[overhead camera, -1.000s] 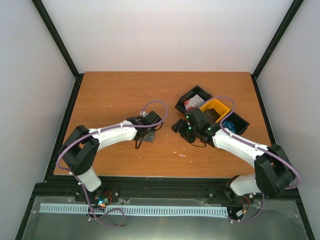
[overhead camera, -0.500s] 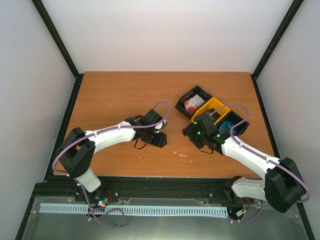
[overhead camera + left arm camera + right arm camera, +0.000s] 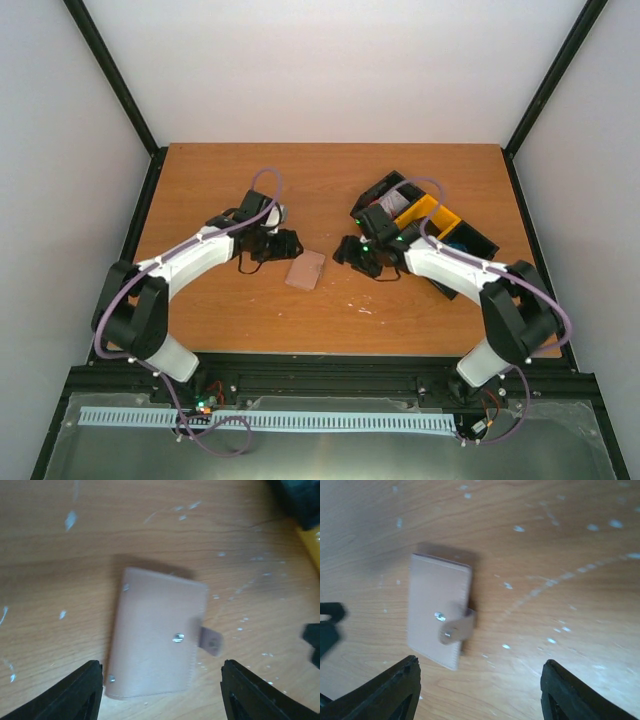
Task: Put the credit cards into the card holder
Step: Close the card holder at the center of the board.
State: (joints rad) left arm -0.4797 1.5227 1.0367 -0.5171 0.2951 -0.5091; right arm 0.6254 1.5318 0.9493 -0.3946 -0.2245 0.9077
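Card holder (image 3: 305, 270) lies closed and flat on the wooden table (image 3: 210, 180), tan-pink outer face up, near the middle of the front half. It sits between the two grippers and touches neither.

Left wrist view: the card holder (image 3: 157, 640) fills the centre of the frame. A metal snap stud (image 3: 177, 637) shows on its face. A short closing tab (image 3: 211, 641) projects past its right edge and is not fastened down. White specks dot the table surface around it.

Right wrist view: the card holder (image 3: 437, 615) lies left of centre. The closing tab (image 3: 457, 627) is folded loosely over one long edge.

Left gripper (image 3: 280, 243): positioned just left of the card holder and apart from it. In its own camera the jaws (image 3: 161, 667) stand spread wide, with nothing pinched between the fingers (image 3: 82, 692).

Right gripper (image 3: 355, 252): positioned just right of the card holder and apart from it. In its own camera the jaws (image 3: 481, 662) stand spread wide and hold nothing.

Bins: two black bins with a yellow bin (image 3: 441, 214) between them stand in a row at the right rear of the table, behind the right arm. The arm covers most of their contents, so the credit cards cannot be made out clearly.
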